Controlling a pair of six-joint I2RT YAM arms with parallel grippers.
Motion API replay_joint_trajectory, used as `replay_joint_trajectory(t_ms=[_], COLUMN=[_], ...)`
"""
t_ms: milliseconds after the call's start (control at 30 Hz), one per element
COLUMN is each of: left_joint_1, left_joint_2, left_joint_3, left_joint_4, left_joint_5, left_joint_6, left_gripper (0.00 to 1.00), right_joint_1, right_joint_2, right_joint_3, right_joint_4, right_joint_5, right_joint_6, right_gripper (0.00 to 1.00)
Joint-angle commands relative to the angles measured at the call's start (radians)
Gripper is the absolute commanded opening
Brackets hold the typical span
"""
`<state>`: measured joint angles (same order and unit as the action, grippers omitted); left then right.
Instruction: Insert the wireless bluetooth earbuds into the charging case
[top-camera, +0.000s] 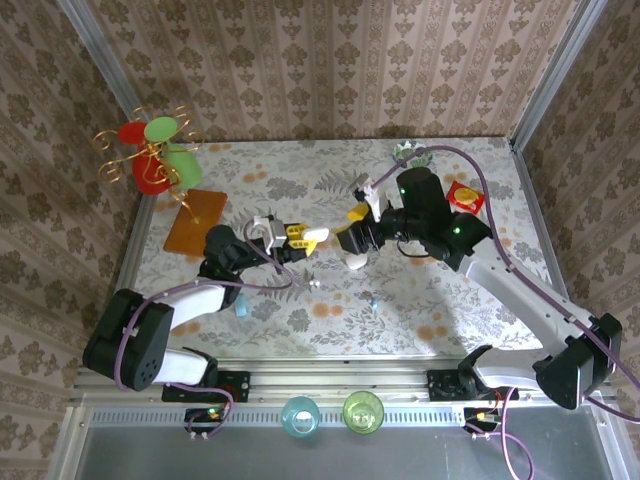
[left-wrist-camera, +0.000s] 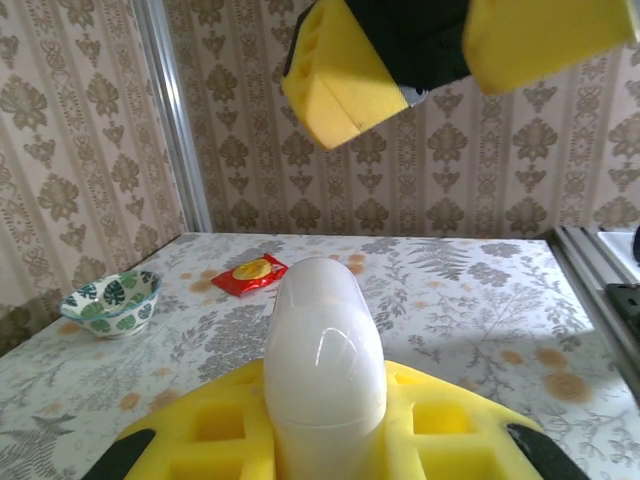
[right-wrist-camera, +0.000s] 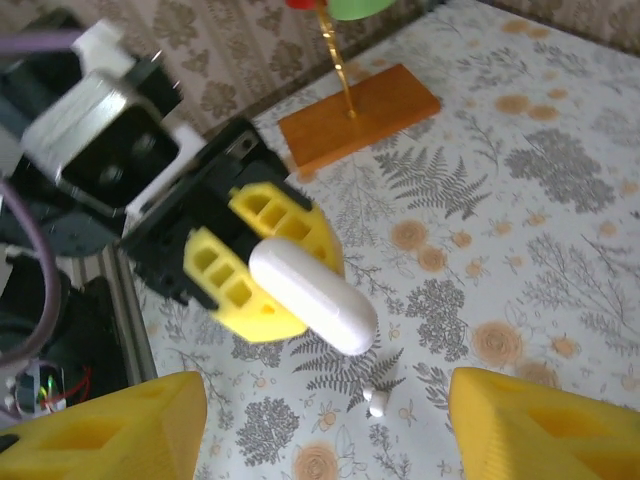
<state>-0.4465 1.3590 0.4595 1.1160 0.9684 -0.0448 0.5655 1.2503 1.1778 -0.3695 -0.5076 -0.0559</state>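
Nearest the arm bases, a small light-blue thing (top-camera: 241, 308) lies on the table (top-camera: 450, 310) beside the left arm, well apart from both grippers. Farther out, a tiny white earbud (right-wrist-camera: 377, 402) sits below the right gripper (top-camera: 352, 238), whose fingers are spread and empty. The left gripper (top-camera: 300, 236) pinches the white oval charging case, its long axis aimed at the right gripper, so the right arm looks freer to take the earbud.

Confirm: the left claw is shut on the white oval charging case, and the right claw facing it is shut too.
Wrong: the right wrist view shows the right claw open and empty. The left claw is shut on the white oval charging case.
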Motion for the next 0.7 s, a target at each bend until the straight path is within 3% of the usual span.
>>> replay_joint_trajectory(t_ms=[0, 167, 333, 567, 667], left_joint_1=[0.009, 0.004, 0.0, -0.003, -0.003], left_joint_2=[-0.032, -0.025, -0.017, -0.009, -0.003], left_joint_3=[0.036, 0.044, 0.05, 0.051, 0.052], left_joint_4=[0.055, 0.069, 0.096, 0.102, 0.107], left_joint_5=[0.12, 0.145, 0.17, 0.196, 0.197], left_joint_6=[-0.051, -0.069, -0.092, -0.103, -0.106], left_gripper=[0.0, 0.0, 0.0, 0.0, 0.0], right_joint_1=[-0.003, 0.006, 0.025, 0.03, 0.03], right_joint_2=[-0.002, 0.057, 0.121, 0.208, 0.223], right_joint_3=[-0.019, 0.031, 0.066, 0.117, 0.127], right_joint_4=[0.068, -0.064, -0.091, -0.1, -0.106], right_joint_5=[-0.112, -0.239, -0.217, -0.24, -0.259], right_joint_6=[-0.269, -0.483, -0.571, -0.59, -0.589], right_gripper=[0.66, 0.65, 0.62, 0.49, 0.38])
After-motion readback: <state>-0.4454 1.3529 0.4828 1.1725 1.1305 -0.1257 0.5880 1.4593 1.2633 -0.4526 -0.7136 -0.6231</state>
